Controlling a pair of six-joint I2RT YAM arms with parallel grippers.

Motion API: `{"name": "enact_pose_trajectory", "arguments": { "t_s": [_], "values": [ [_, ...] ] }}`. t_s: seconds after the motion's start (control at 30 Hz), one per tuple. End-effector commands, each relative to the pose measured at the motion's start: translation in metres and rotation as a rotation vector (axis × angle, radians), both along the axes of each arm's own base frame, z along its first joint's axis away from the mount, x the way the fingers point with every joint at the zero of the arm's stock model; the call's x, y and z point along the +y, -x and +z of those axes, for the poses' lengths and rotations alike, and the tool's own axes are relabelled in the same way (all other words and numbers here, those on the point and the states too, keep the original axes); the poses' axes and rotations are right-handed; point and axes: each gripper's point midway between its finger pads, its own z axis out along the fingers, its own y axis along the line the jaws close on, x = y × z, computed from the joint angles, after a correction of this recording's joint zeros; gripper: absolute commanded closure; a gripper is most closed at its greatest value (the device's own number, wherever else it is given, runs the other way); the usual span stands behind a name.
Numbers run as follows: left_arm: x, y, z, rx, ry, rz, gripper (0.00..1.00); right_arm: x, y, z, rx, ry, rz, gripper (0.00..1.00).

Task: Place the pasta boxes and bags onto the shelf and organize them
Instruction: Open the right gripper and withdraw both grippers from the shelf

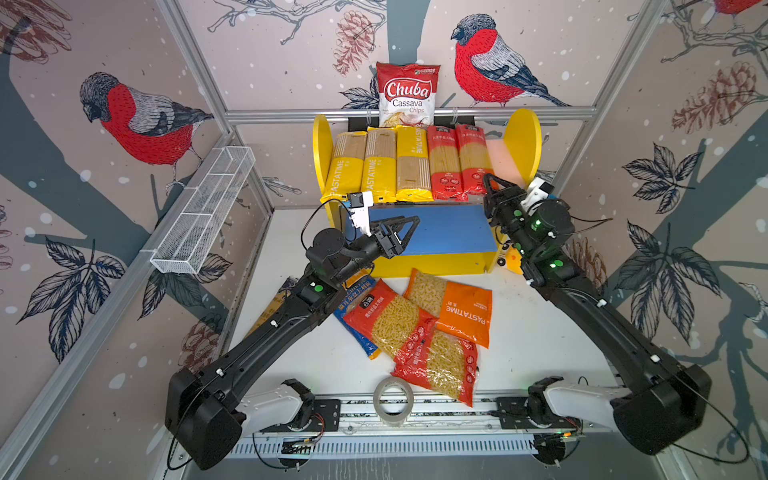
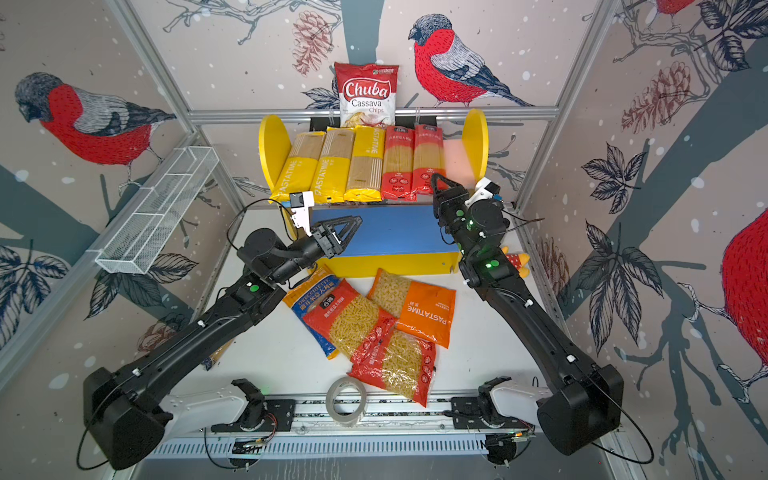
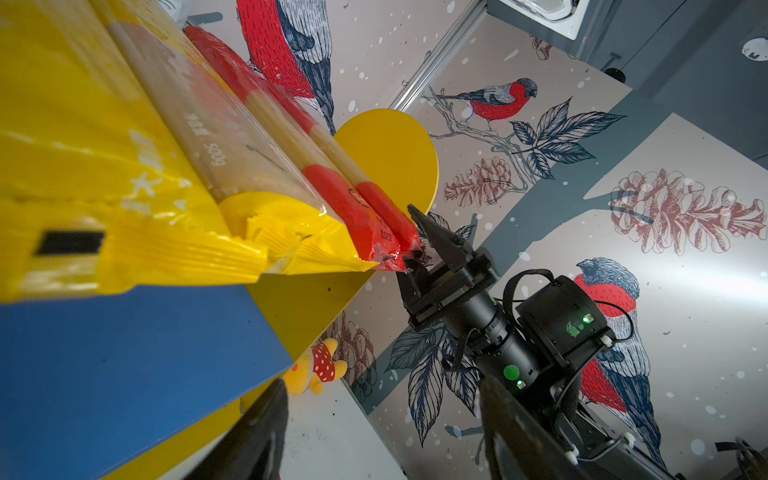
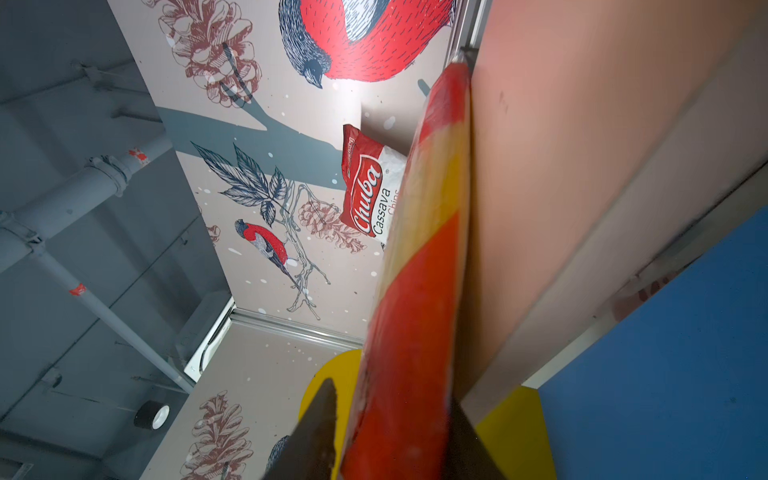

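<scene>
Room: bullfinch-and-pinecone wallpaper (image 1: pixel 145 120); white tabletop (image 1: pixel 540 332).
Far left: wire-mesh basket (image 1: pixel 199 216), mounted high.
Left gripper (image 1: pixel 411 223): jaws spread, empty, over the blue lower board (image 1: pixel 449 228).
Shelf (image 1: pixel 524 137): three yellow PASTATIME packs (image 1: pixel 380 166), then two red spaghetti packs (image 1: pixel 444 166), on the pink upper board (image 1: pixel 500 160); Chuba chips bag (image 1: pixel 408 93) behind.
Table front: short-pasta bags (image 1: pixel 415 328) heaped; tape roll (image 1: pixel 392 399) nearer.
Right gripper (image 1: pixel 489 180): fingers astride the rightmost red pack (image 1: pixel 473 162) at its near end; pinching or released, cannot tell.

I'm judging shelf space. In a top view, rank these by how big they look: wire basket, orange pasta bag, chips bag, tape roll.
1. wire basket
2. orange pasta bag
3. chips bag, farther away and partly hidden, so unsure
4. tape roll
</scene>
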Motion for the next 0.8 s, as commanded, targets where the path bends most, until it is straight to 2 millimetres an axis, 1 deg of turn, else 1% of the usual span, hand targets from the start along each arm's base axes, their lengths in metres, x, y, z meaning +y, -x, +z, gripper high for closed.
{"name": "enact_pose_trajectory", "arguments": {
  "t_s": [0.0, 0.13, 0.2, 0.23, 0.3, 0.37, 0.47, 0.57, 0.67, 0.73, 0.77],
  "values": [
    [0.001, 0.002, 0.004, -0.033, -0.005, 0.005, 0.28, -0.001, 0.009, 0.015, -0.048, -0.041, 0.006, 0.51],
    [0.005, 0.002, -0.002, -0.032, -0.028, 0.028, 0.28, -0.009, 0.015, 0.012, -0.054, -0.025, -0.017, 0.44],
    [0.008, 0.003, -0.001, -0.042, -0.042, 0.041, 0.28, -0.012, 0.020, 0.012, -0.068, 0.000, -0.020, 0.39],
    [0.010, 0.003, -0.015, -0.027, -0.071, 0.050, 0.28, -0.012, 0.023, 0.013, -0.082, 0.022, -0.020, 0.36],
    [0.015, 0.006, -0.025, -0.027, -0.108, 0.072, 0.28, -0.013, 0.028, 0.012, -0.090, 0.074, -0.019, 0.30],
    [0.024, 0.010, -0.037, -0.024, -0.149, 0.106, 0.28, -0.015, 0.033, 0.007, -0.097, 0.127, -0.022, 0.28],
    [0.044, 0.011, -0.061, 0.007, -0.229, 0.190, 0.28, -0.012, 0.041, -0.008, -0.102, 0.194, 0.002, 0.28],
    [0.070, 0.010, -0.087, 0.064, -0.294, 0.279, 0.26, -0.002, 0.050, -0.028, -0.109, 0.264, 0.050, 0.28],
    [0.100, 0.009, -0.111, 0.128, -0.327, 0.379, 0.25, 0.009, 0.065, -0.042, -0.151, 0.318, 0.116, 0.28],
    [0.118, 0.008, -0.130, 0.174, -0.358, 0.450, 0.22, 0.014, 0.076, -0.050, -0.169, 0.348, 0.138, 0.28],
    [0.129, 0.008, -0.141, 0.206, -0.367, 0.497, 0.20, 0.017, 0.082, -0.059, -0.168, 0.368, 0.140, 0.28]
  ]
}}
